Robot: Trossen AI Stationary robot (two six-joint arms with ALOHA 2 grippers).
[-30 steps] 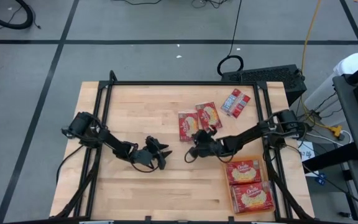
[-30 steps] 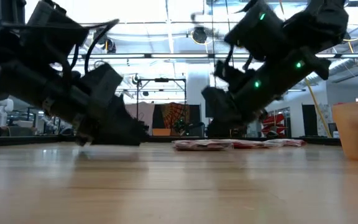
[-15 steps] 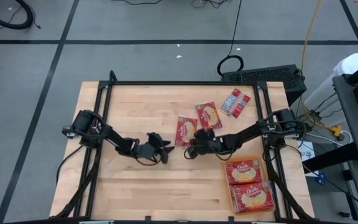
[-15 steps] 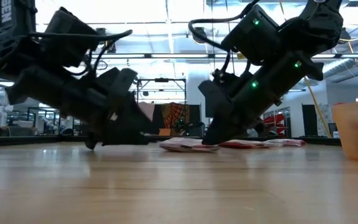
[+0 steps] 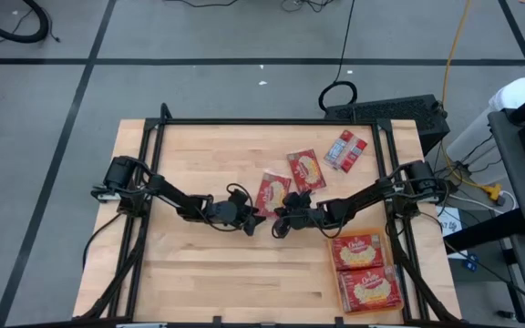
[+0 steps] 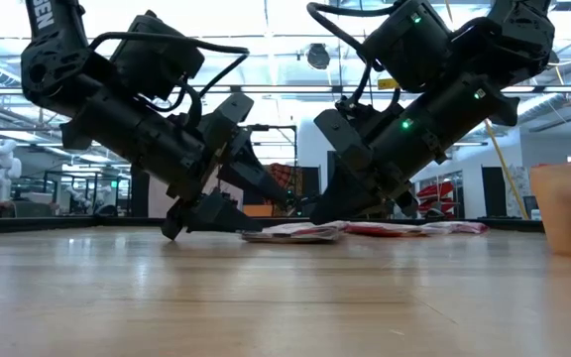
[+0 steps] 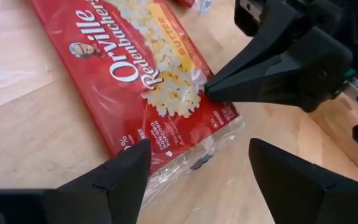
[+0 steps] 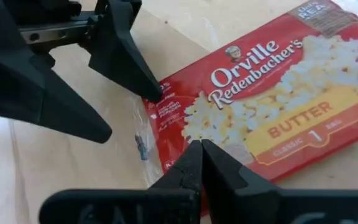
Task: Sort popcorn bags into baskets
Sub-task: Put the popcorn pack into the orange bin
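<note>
A red popcorn bag with a yellow-cream picture [image 5: 270, 193] lies flat on the table's middle. My left gripper [image 7: 197, 171] is open, its fingers standing on either side of the bag's near end [image 7: 185, 155]; whether one tip touches the corner, I cannot tell. My right gripper [image 8: 201, 155] is shut, with its tips on the same bag. A second picture bag [image 5: 305, 169] and a grey-white one [image 5: 344, 150] lie farther back. The orange basket [image 6: 568, 203] stands near the right edge and holds two bags [image 5: 358, 251]. My right gripper presses its shut fingertips [image 7: 210, 92] down on the bag's printed face near the near end [image 8: 185, 127]. It comes slanting down from the table's right. The bag lies flat on the wood under the tips.
The black frame rails [image 5: 153, 164] run along the table's left, far and right sides. Bare wood [image 5: 226, 273] stretches across the near left part. The two grippers stand close together, tips a few centimetres apart.
My left gripper has travelled toward the table's right, up to the bag's near end, staying open. My right gripper has shifted slightly left and near with its tips on the bag. The bag has turned on the table, its near end sliding toward the left.
</note>
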